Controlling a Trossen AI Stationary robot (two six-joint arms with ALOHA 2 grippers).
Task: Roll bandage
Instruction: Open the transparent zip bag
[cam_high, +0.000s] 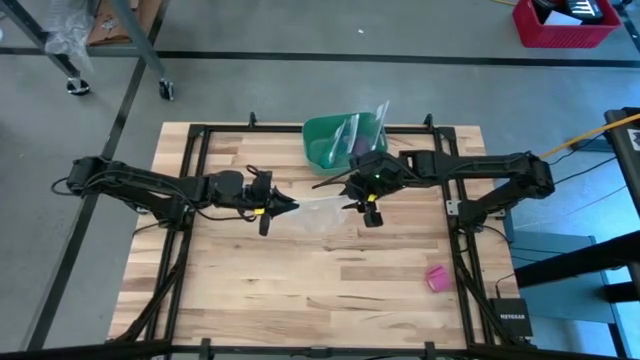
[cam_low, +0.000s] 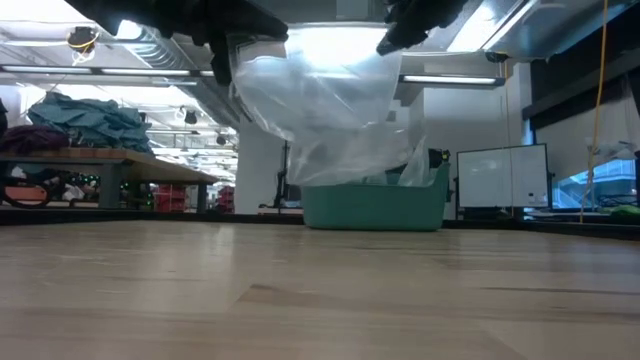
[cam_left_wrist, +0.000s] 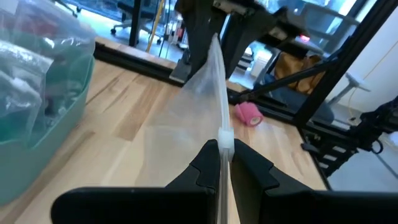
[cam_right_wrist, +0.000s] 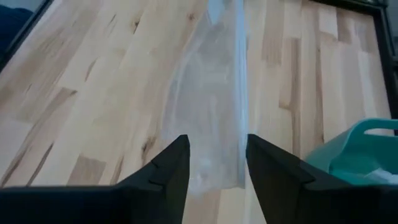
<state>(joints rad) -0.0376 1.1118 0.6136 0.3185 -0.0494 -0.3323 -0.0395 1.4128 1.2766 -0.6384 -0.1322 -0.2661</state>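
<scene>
We found the left gripper (cam_high: 290, 206) positioned over the middle of the wooden table (cam_high: 250, 290), its two fingers (cam_left_wrist: 205, 165) pressed together on the zip edge of a clear plastic bag (cam_high: 318, 206). From the left wrist view the bag (cam_left_wrist: 196, 106) rose from that pinch as a taut sheet toward the opposite arm. In the low view the bag (cam_low: 320, 110) hung clear of the table surface, suspended between the two arms.

The right gripper (cam_high: 358, 192) stood just beside the far end of the bag, near the green bowl (cam_high: 330, 140). Its fingers (cam_right_wrist: 171, 168) were parted, and the right wrist view showed the bag (cam_right_wrist: 211, 106) lying in the gap between them with visible space on both sides; we could not confirm contact with either finger, and we recorded no grip on that side.

The bandage (cam_high: 437, 278) was a small pink roll resting on the table near the right-hand frame rail, well apart from both grippers and from the bag. The left wrist view confirmed it (cam_left_wrist: 249, 114) lying on the wood beyond the bag. Neither gripper touched it.

The green bowl sat at the far edge of the table and contained further clear plastic wrapping (cam_high: 360, 130).
</scene>
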